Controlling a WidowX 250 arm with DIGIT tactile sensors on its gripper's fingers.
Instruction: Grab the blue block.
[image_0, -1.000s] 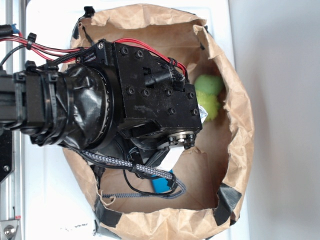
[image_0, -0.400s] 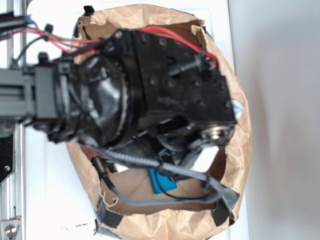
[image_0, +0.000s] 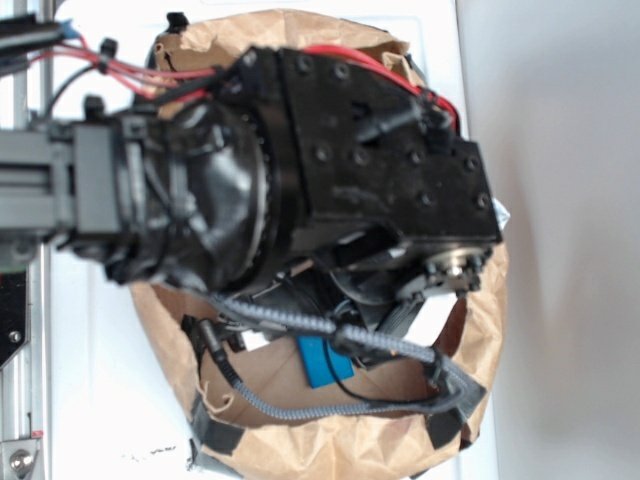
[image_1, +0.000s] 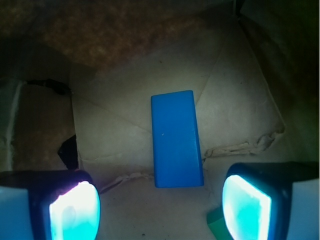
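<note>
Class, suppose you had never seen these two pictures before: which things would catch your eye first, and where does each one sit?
In the wrist view, the bright blue block stands out, lying flat on the brown paper floor between the tool's two glowing, spread fingers. In the exterior view, the bulky black robot arm fills the frame above the crumpled paper bag. A small green corner peeks out beside the right-hand finger.

The exterior view looks straight down from close above the arm into the paper bag (image_0: 480, 330), while the wrist view peers down inside it; both share the blue block (image_1: 176, 140).
</note>
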